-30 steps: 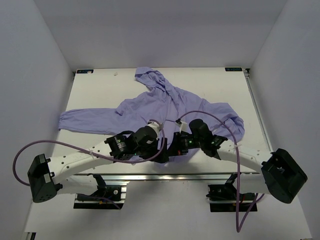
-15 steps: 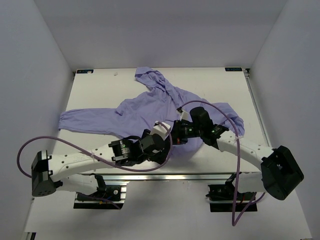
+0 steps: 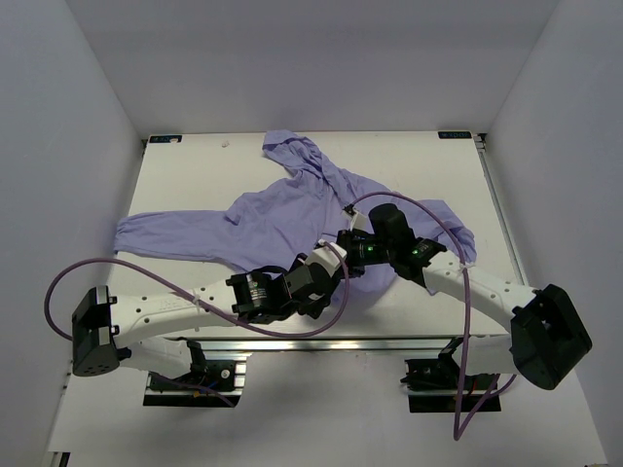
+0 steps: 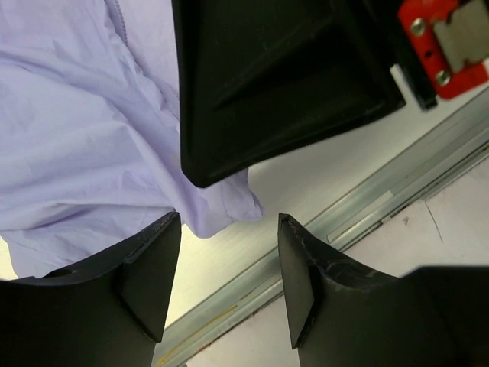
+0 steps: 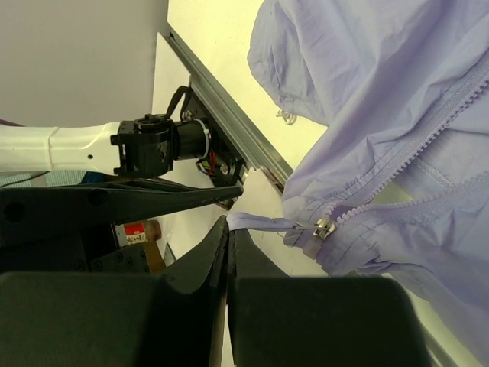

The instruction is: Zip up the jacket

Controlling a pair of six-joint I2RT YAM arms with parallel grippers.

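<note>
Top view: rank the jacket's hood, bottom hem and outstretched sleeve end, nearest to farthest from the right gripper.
From the right gripper:
1. Hem, beside it, near edge of the jacket.
2. Hood, far edge.
3. Sleeve end, far left.

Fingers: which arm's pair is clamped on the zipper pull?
The right arm's fingers, shut on the zipper pull; the left arm's fingers stand apart, gripping nothing.

Robot lab rig: white table (image 3: 195,175) w/ alu rail (image 4: 382,202), boxed by 3 plain white walls (image 3: 311,68).
</note>
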